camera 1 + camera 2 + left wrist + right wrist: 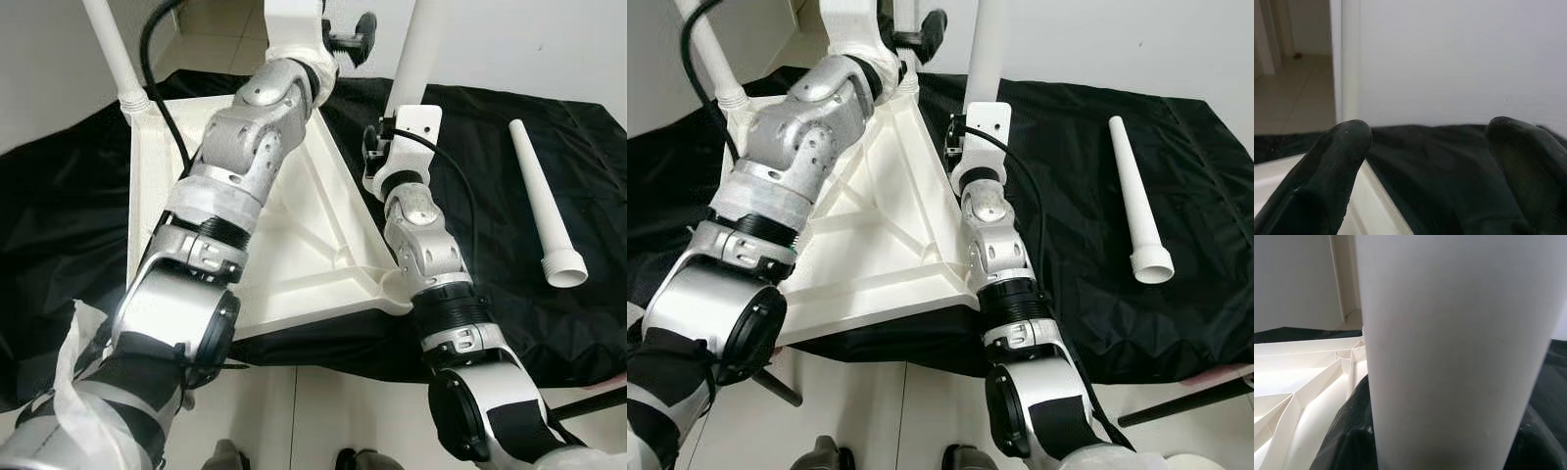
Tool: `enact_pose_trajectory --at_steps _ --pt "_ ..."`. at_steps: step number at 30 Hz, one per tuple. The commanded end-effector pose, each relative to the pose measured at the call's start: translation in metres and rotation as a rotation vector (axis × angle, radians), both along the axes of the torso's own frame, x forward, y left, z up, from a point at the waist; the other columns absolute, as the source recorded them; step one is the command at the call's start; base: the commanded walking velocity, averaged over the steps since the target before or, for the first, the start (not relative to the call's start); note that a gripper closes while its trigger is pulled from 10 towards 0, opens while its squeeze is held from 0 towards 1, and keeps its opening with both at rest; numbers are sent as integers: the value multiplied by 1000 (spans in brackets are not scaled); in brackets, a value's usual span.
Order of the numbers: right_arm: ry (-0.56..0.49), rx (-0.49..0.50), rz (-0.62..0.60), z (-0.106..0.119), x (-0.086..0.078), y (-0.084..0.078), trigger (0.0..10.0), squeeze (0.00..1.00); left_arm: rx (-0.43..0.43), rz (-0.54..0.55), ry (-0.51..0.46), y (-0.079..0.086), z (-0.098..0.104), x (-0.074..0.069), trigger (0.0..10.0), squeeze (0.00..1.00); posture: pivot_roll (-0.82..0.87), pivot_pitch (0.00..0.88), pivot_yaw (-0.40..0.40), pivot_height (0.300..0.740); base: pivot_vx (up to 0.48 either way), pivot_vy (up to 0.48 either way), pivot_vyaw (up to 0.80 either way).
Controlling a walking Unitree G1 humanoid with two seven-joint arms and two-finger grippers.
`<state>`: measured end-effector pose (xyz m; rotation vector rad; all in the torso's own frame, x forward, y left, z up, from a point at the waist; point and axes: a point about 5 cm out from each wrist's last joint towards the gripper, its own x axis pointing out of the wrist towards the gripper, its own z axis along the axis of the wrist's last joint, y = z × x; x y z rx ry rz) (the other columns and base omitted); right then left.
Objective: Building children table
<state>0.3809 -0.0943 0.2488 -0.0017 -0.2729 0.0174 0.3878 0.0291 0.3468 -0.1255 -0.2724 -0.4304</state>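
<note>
On the black cloth (490, 215) lies the white tabletop (323, 245), upside down with ribs showing, and the right gripper (982, 110) grasps an upright white leg (986, 49) beside its right edge. Seen from the wrist, the left gripper (1425, 147) holds its fingers (1337, 161) spread on nothing above the tabletop's far edge. A loose leg (544, 201) lies well apart on open cloth to the right.

Tabletop (313, 264) — white, ribbed underside; legs (544, 201) — white; cloth (59, 215) — plain black; arms — silver; gripper fingers (1327, 176) — black.
</note>
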Motion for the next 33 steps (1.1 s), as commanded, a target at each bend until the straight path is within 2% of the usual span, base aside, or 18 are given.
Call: enact_pose_trajectory --at_steps 1,4,7,10,13,14,17,18,19,22,25,26,28,31,32,33 --pt "-25 -14 6 4 -2 1 10000 0 80 -207 -46 -14 -4 -4 10000 0 -79 103 18 740 0 0 0" --pt "-27 -16 3 3 -2 0 10000 0 92 -186 -25 -13 -17 3 10000 0 -87 102 23 740 0 0 0" --pt "-28 -16 3 3 -2 -1 10000 0 100 -177 -22 -12 -22 5 10000 0 -87 102 23 740 0 0 0" --pt "-28 -18 3 2 -4 0 10000 0 131 -175 -21 -8 -43 6 10000 0 -89 99 32 740 0 0 0" --pt "-28 -19 7 1 -4 1 10000 0 148 -176 -33 -9 -62 3 10000 0 -89 98 35 740 0 0 0" --pt "-28 -19 7 1 -4 1 10000 0 148 -176 -33 -9 -62 3 10000 0 -89 98 35 740 0 0 0" --pt "-29 -21 14 1 -5 2 10000 0 164 -175 -53 -11 -87 -4 10000 0 -88 95 34 740 0 0 0" --pt "-29 -21 14 1 -5 2 10000 0 164 -175 -53 -11 -87 -4 10000 0 -88 95 34 740 0 0 0" --pt "-29 -25 20 1 -5 2 10000 0 169 -178 -85 -11 -99 -15 10000 0 -88 91 33 740 0 0 0" --pt "-30 -27 23 0 -6 3 10000 0 168 -180 -115 -10 -102 -22 10000 0 -88 88 32 740 0 0 0" --pt "-31 -31 32 0 -7 4 10000 0 148 -190 -180 -4 -90 -49 10000 0 -89 86 33 740 0 0 0" --pt "-31 -31 32 0 -7 4 10000 0 148 -190 -180 -4 -90 -49 10000 0 -89 86 33 740 0 0 0" --pt "-31 -32 35 0 -7 5 10000 0 140 -196 -212 0 -82 -65 10000 0 -89 87 32 740 0 0 0" --pt "-32 -34 40 0 -7 6 10000 0 125 -203 -255 12 -69 -90 10000 0 -90 88 33 740 0 0 0" --pt "-32 -34 40 0 -7 6 10000 0 125 -203 -255 12 -69 -90 10000 0 -90 88 33 740 0 0 0" --pt "-32 -35 42 0 -8 6 10000 0 123 -203 -268 17 -65 -96 10000 0 -90 88 33 740 0 0 0"
